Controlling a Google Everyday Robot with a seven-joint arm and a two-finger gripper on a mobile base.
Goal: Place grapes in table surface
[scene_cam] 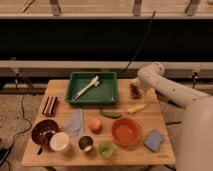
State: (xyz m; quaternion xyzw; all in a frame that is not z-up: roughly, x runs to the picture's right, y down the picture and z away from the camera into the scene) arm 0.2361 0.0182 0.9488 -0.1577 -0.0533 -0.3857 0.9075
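Big slatted wooden table surface [58, 90] fills the middle; the white arm [170, 90] comes in from the right, elbow up, bent down over the back right corner; the gripper [134, 84] sits right at the grapes [135, 92], can't tell if it's open or clamped on them; grapes are at that corner, just right of the one green tray [93, 74]; two bowls, orange [125, 131] and dark brown [44, 132]; three cups; one peach [95, 125].
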